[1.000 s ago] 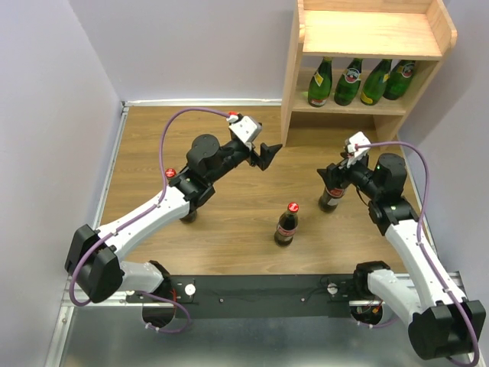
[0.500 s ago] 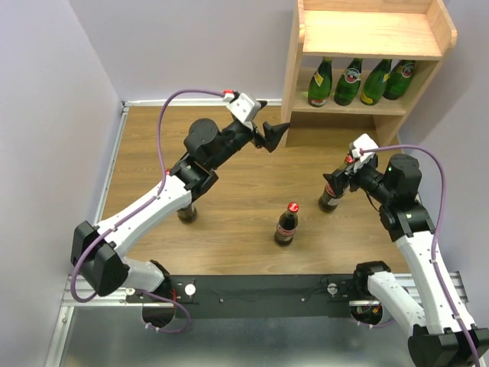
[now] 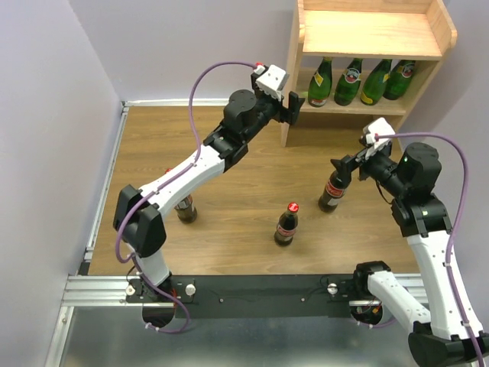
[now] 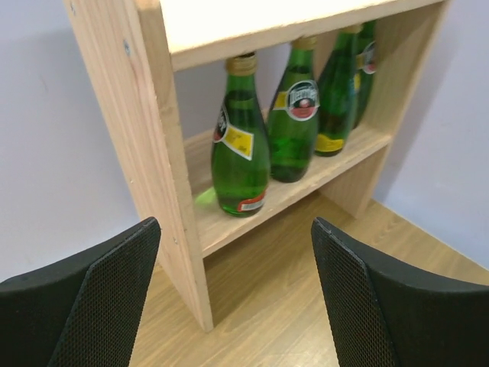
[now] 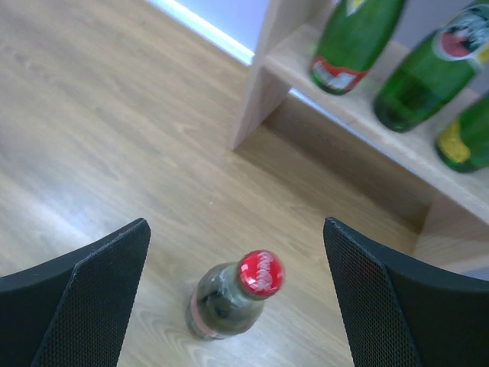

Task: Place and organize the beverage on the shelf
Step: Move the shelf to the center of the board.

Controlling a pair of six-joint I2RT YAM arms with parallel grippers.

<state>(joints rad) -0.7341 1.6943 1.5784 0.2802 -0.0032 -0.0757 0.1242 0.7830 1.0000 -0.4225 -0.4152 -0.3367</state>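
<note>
Several green glass bottles (image 3: 348, 82) with gold caps stand in a row on the lower tier of the light wood shelf (image 3: 367, 34). My left gripper (image 3: 295, 107) hangs open and empty beside the shelf's left side panel (image 4: 145, 130), facing the nearest green bottle (image 4: 240, 145). A dark cola bottle (image 3: 331, 193) with a red cap (image 5: 260, 274) stands on the floor board under my right gripper (image 3: 348, 164). That gripper (image 5: 235, 252) is open, its fingers wide of the bottle and not touching it. A second cola bottle (image 3: 286, 223) stands mid-table. A third (image 3: 184, 208) is partly hidden under the left arm.
The shelf's top board has a raised rim and nothing on it. Lilac walls close the wooden table (image 3: 229, 222) on the left, back and right. The black rail (image 3: 260, 289) with both arm bases runs along the near edge.
My left arm has swung up and to the right, from mid-table to the shelf's left side panel. The right gripper has risen and drawn back a little above the cola bottle, which stayed put.
</note>
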